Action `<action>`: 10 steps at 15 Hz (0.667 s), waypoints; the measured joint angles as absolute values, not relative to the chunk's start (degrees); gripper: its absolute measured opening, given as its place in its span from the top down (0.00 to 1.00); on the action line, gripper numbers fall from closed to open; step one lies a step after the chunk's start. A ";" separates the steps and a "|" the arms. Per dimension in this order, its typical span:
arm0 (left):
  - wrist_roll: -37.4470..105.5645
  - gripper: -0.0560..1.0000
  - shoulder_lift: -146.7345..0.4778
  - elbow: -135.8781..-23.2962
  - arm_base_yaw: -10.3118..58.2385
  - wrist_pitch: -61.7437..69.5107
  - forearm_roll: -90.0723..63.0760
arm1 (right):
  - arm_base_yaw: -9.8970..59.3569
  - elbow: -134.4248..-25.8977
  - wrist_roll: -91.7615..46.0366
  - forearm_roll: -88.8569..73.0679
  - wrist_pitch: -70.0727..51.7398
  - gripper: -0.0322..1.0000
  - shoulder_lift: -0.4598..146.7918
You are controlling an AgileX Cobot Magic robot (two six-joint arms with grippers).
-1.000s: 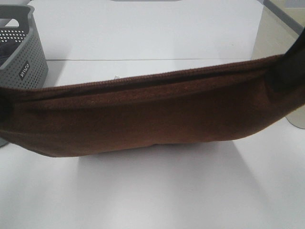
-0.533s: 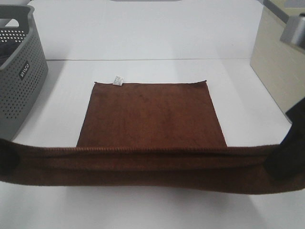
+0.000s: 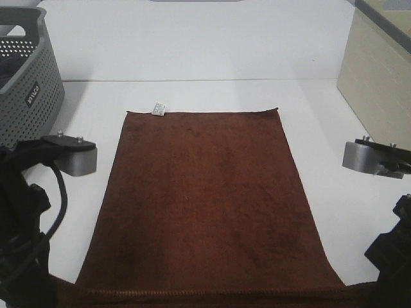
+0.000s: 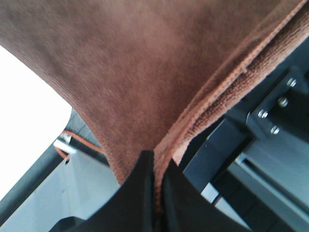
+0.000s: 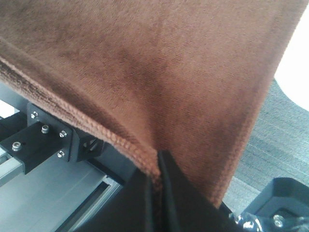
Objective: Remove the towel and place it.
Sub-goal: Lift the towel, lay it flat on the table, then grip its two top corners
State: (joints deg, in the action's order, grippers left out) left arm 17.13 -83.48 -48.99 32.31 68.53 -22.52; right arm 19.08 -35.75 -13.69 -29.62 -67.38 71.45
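Observation:
The dark brown towel lies spread flat on the white table, its white label at the far left corner and its near edge at the table's front. My left gripper is shut on the towel's near left corner. My right gripper is shut on the near right corner. In the exterior view the arms show, the left arm and the right arm at the bottom corners; the right gripper's fingertips are out of frame there.
The grey perforated basket stands at the far left of the table, apart from the towel. A beige box stands at the far right. Bare white table lies behind and on both sides of the towel.
Both grippers drew the towel's held edge toward the front and down. The towel went from hanging stretched in the air to lying flat along the table.

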 joint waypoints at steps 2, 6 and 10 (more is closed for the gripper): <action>16.79 0.95 -86.06 -48.82 35.18 68.75 -22.17 | 19.08 -35.35 -16.44 -31.05 -66.00 0.96 74.26; 16.73 0.95 -89.67 -48.64 39.71 68.30 -24.35 | 19.08 -32.14 -20.80 -35.24 -61.88 0.96 76.20; 16.73 0.95 -93.11 -50.65 42.23 66.75 -26.41 | 22.57 -31.91 -22.80 -37.76 -58.27 0.96 78.84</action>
